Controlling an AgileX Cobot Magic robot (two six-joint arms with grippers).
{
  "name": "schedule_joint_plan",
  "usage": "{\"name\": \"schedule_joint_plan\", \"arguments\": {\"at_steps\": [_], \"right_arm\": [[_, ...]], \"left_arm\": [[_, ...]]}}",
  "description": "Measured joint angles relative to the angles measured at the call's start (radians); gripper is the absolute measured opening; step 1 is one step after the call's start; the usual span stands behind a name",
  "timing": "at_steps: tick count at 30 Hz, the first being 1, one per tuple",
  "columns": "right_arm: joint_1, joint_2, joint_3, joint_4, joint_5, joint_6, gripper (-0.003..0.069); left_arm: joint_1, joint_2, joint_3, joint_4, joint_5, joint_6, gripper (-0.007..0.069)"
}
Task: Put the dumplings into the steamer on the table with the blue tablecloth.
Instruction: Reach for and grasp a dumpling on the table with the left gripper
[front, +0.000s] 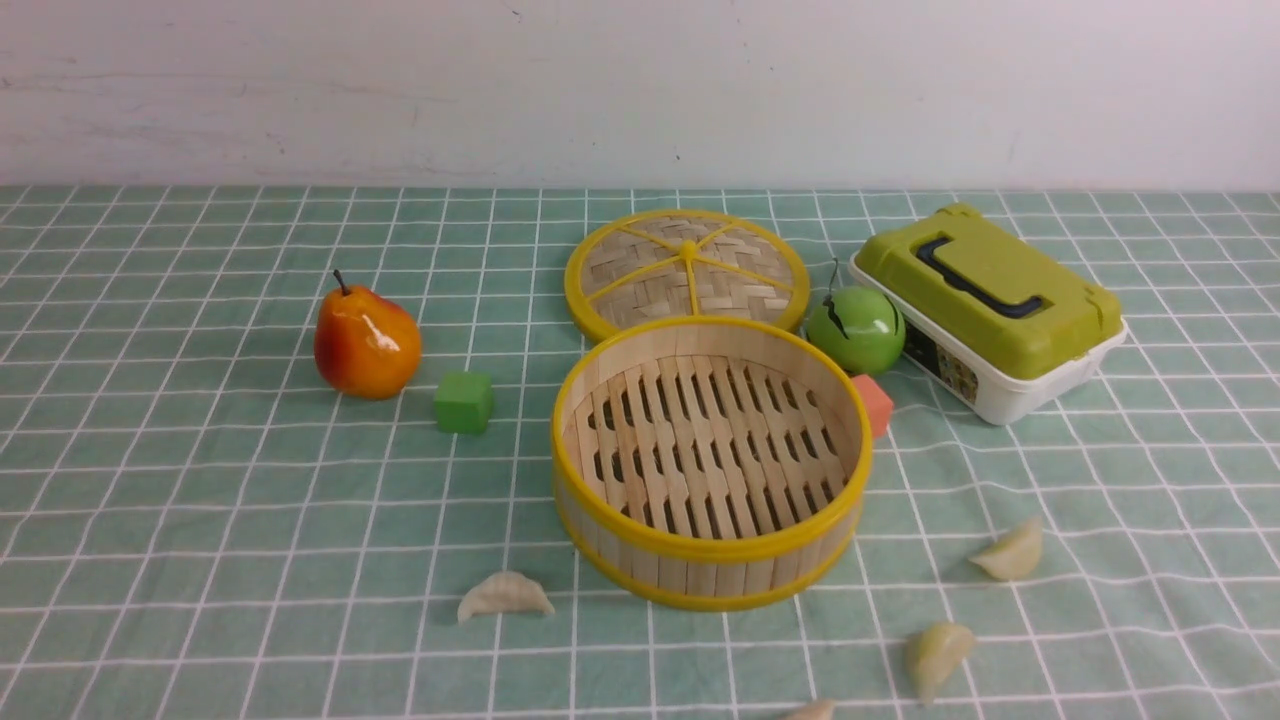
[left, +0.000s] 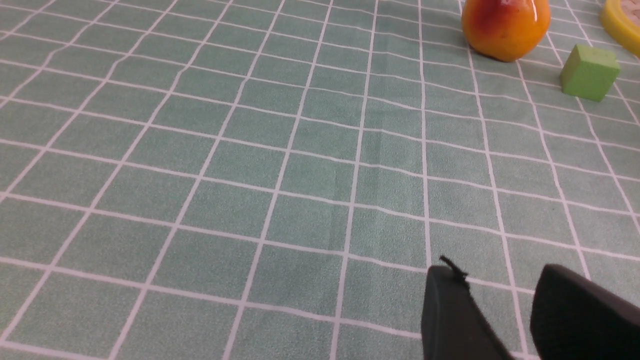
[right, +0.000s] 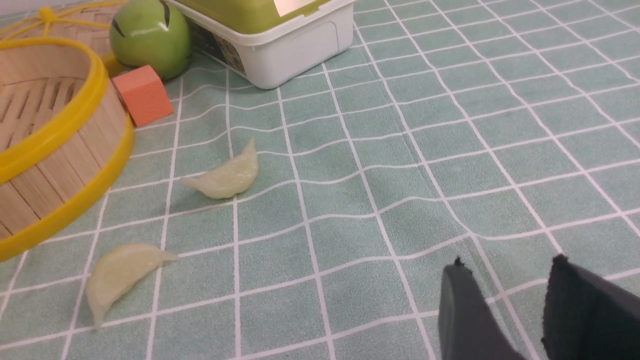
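- left gripper (left: 500, 282): jaws apart, empty, above the blue tablecloth (left: 250, 175).
- right gripper (right: 510, 272): jaws apart, empty.
- dumplings (front: 505, 595) lie on the tablecloth, outside the steamer (front: 700, 548), near its front.

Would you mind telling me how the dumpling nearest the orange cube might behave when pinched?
The dumpling looks glossy, so it may slip. Small with thin tapered tips, it is probably light and may skid on the tablecloth if nudged. Lying flat, it seems unlikely to roll.
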Motion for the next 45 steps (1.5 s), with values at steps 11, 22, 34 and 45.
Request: {"name": "schedule_joint_plan", "arguments": {"at_steps": [11,22,34,45], "right_arm": [[0.0,0.0,0.0,0.02,-0.003,0.0,0.024],[0.0,0.0,0.002,0.515,0.017,0.0,0.024],[0.0,0.0,0.009,0.944,-0.004,-0.052,0.024],[0.001,0.176,-0.27,0.869,0.109,-0.438,0.0067]], "left_arm": [[0.0,0.0,0.0,0.004,-0.017,0.0,0.0237],[0.0,0.0,0.0,-0.458,-0.311,-0.239,0.0237],[0.0,0.0,0.0,-0.901,-0.35,-0.412,0.0237],[0.0,0.175,-0.359,-0.637,0.134,-0.018,0.0147]]}}
